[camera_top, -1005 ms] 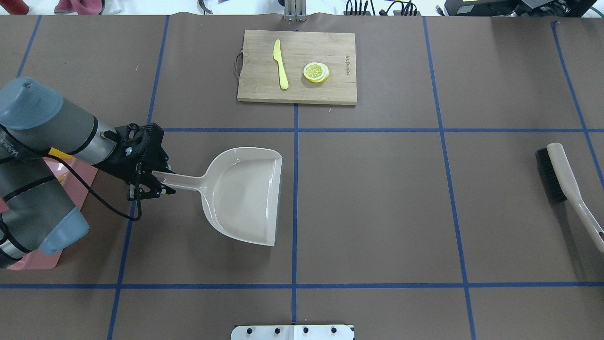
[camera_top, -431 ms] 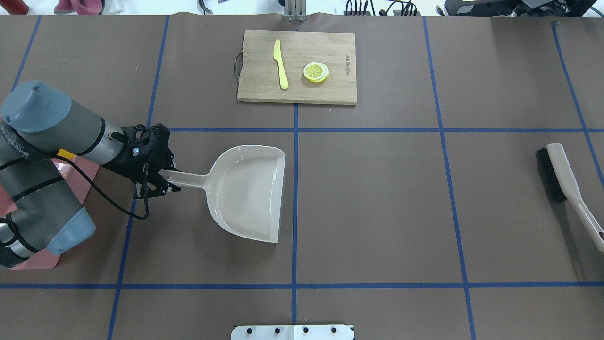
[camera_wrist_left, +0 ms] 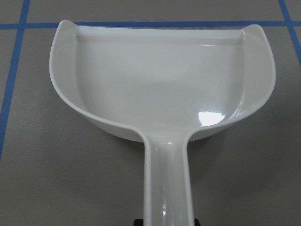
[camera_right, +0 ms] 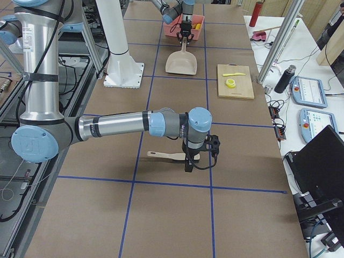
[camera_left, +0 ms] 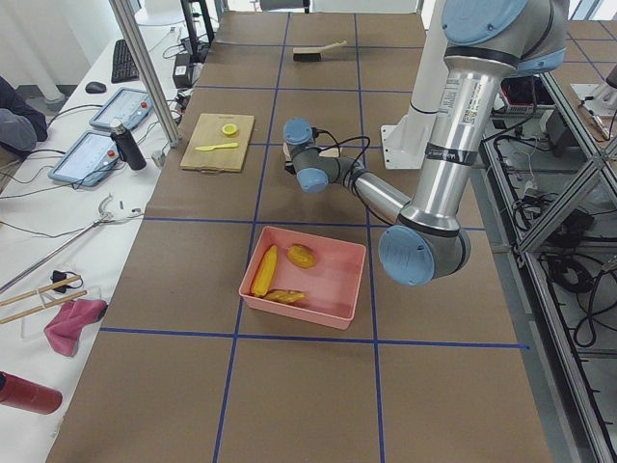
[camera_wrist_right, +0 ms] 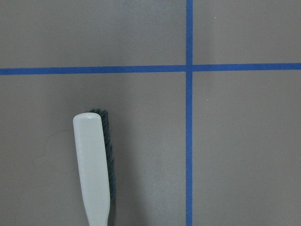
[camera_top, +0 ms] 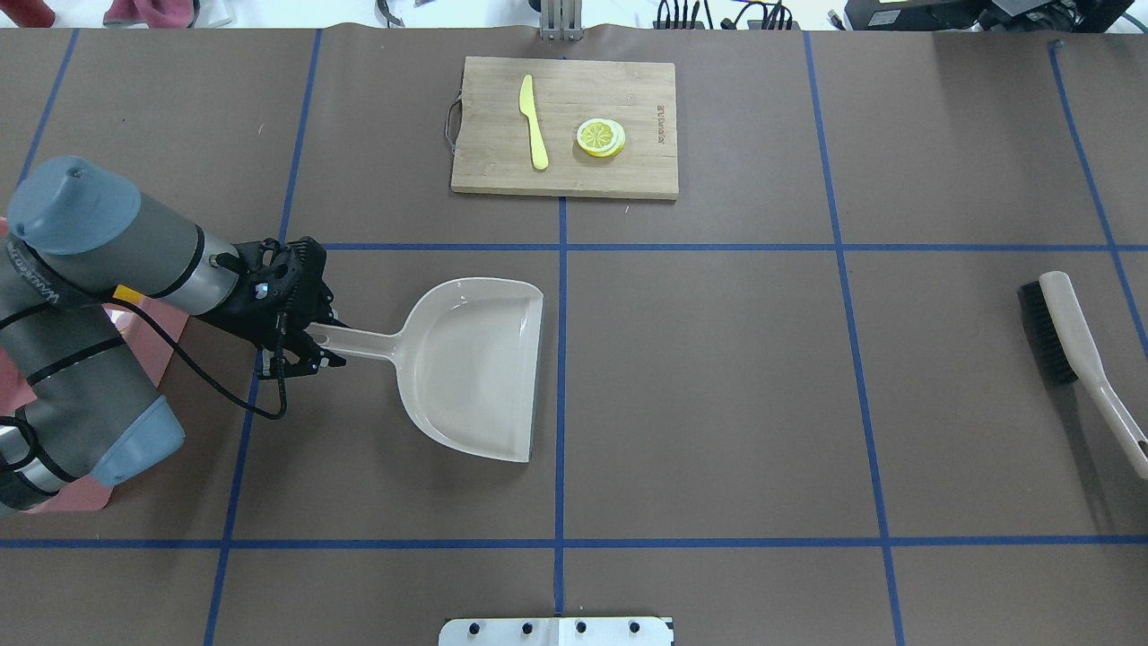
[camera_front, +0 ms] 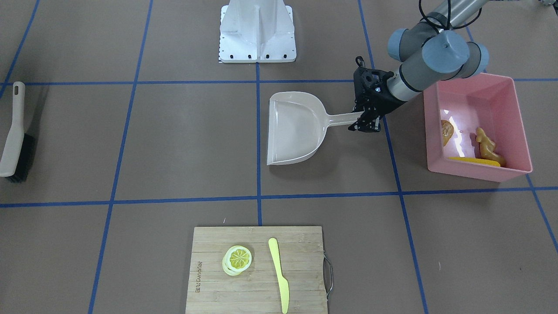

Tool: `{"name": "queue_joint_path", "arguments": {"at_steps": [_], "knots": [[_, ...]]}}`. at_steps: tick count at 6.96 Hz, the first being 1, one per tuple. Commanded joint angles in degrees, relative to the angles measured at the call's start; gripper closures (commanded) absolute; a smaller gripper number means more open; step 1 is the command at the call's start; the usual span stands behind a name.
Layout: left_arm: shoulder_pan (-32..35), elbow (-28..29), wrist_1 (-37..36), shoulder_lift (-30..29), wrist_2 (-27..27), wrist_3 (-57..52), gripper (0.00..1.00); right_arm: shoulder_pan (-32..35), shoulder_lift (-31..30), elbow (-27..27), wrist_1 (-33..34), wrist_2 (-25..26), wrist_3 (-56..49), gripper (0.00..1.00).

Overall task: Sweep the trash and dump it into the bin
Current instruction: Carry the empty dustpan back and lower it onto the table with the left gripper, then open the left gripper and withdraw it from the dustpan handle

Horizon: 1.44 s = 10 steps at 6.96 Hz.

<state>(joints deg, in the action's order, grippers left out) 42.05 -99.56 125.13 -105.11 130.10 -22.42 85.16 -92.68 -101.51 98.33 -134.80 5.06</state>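
My left gripper (camera_top: pixel 309 348) is shut on the handle of the grey-beige dustpan (camera_top: pixel 471 368), which is held empty just above the table with its mouth toward the table's middle. The front view shows the same grip (camera_front: pixel 364 122). In the left wrist view the dustpan (camera_wrist_left: pixel 160 80) holds nothing. The pink bin (camera_front: pixel 479 172) stands just beyond my left gripper and holds the corn cob (camera_front: pixel 475 160), the potato (camera_front: pixel 447 131) and the ginger root (camera_front: pixel 486 146). My right gripper (camera_right: pixel 188 164) hangs over the brush (camera_right: pixel 166 156); it is wide open.
The brush (camera_top: pixel 1072 336) lies at the table's right edge, bristles facing the middle. A wooden cutting board (camera_top: pixel 565 175) at the far centre carries a pale yellow knife (camera_top: pixel 534 126) and a lemon slice (camera_top: pixel 600 137). The robot base plate (camera_front: pixel 257 39) sits at the near edge.
My left arm has shifted the dustpan slightly right and turned it a little; its mouth edge now stands closer to the centre tape line. The brush has not moved.
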Motion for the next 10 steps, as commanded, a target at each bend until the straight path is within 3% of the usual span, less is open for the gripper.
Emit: {"name": "queue_joint_path", "arguments": {"at_steps": [1,3,5,6,8,10], "knots": [[0.0,-0.4,0.0,0.0,0.1,0.2,0.02,0.0,0.0,0.7,-2.2,1.3,0.2,0.00],[0.2,-3.5,1.3,0.1,0.2,3.0,0.02,0.0,0.0,0.6,-2.6,1.5,0.3,0.00],[1.4,-6.3,0.4,0.2,-0.4,14.7,0.02,0.0,-0.1,0.6,-2.6,1.5,0.3,0.00],[2.8,-7.0,0.0,0.3,-3.9,20.3,0.02,0.0,-0.1,0.5,-2.6,1.5,0.2,0.00],[11.3,-6.6,-12.7,1.0,-3.8,32.7,0.02,0.0,-0.2,0.4,-2.6,1.5,0.1,0.00],[23.1,-2.1,-14.7,6.6,-3.4,35.1,0.02,0.0,-0.2,0.5,-2.6,1.5,0.1,0.00]]}}
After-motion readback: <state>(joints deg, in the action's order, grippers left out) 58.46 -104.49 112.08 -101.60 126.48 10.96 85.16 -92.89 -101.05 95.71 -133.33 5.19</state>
